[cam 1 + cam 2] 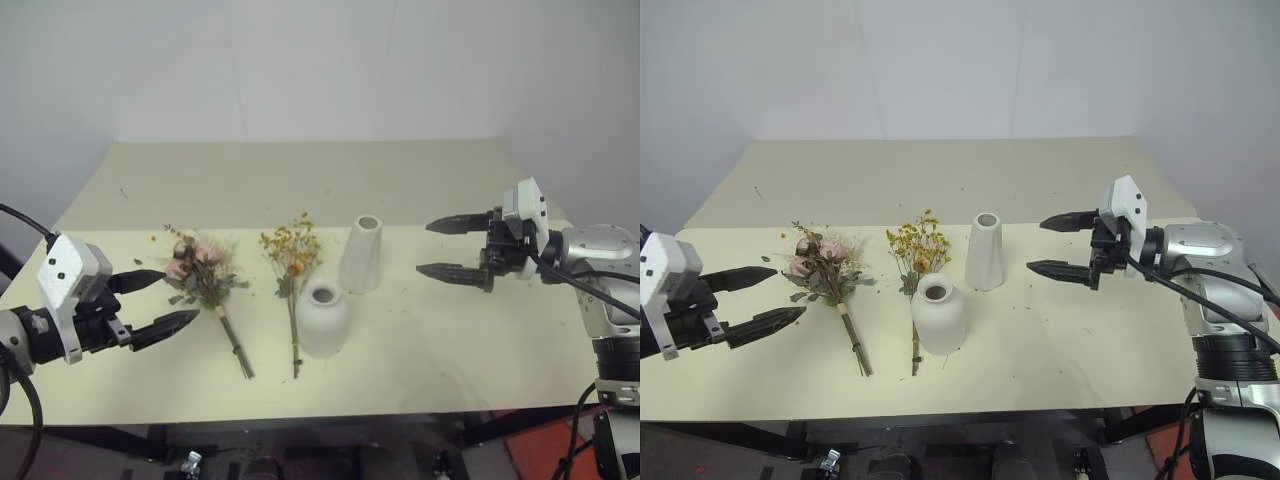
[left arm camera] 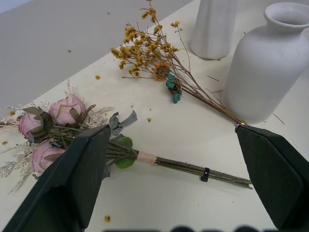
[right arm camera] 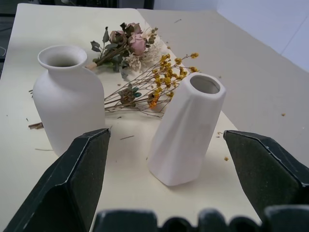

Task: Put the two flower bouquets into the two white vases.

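The bouquet of pink roses (image 1: 205,272) lies flat on the cream table (image 1: 460,340), stems toward the near edge. Right of it lies the slim yellow-orange bouquet (image 1: 292,258), its stems running beside the short round-bellied white vase (image 1: 322,318). The tall tapered white vase (image 1: 362,254) stands upright just behind and to the right. My left gripper (image 1: 178,297) hovers open, level, just left of the roses (image 2: 63,121). My right gripper (image 1: 425,248) is open too, held above the table to the right of the tall vase (image 3: 186,130), pointing at it. Nothing is held.
Small dried petals and stem bits are scattered over the tabletop. A second table section adjoins at the back, ending at a white wall. The near table edge runs just below the bouquets' stem ends.
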